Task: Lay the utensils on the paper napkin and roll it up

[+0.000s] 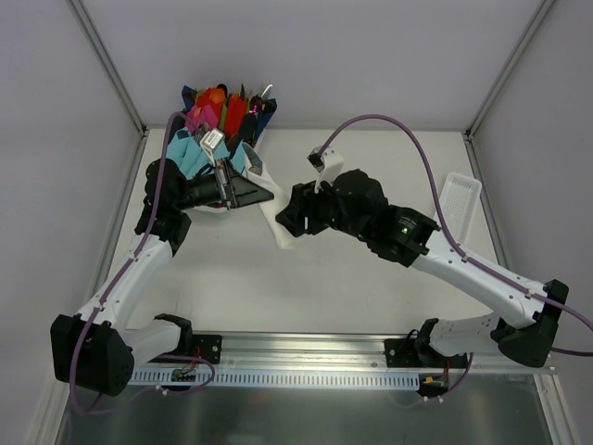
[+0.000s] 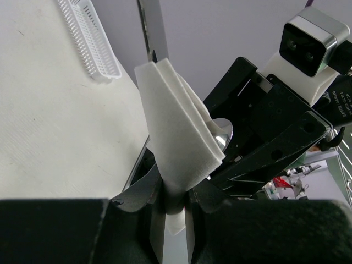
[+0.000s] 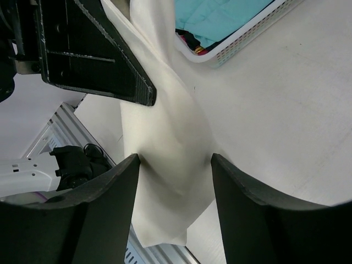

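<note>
As left gripper [image 2: 175,201] pinches it, paper napkin [image 2: 177,132] creases.

The paper napkin [image 2: 176,137] looks soft and matt, the white tray [image 2: 91,44] ribbed plastic

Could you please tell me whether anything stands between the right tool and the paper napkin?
Nothing visible does. The paper napkin hangs directly between the open fingers of the right tool, while the left tool holds it pinched. In the right wrist view, the left tool's dark finger sits beside the sheet, not in the gap.
</note>
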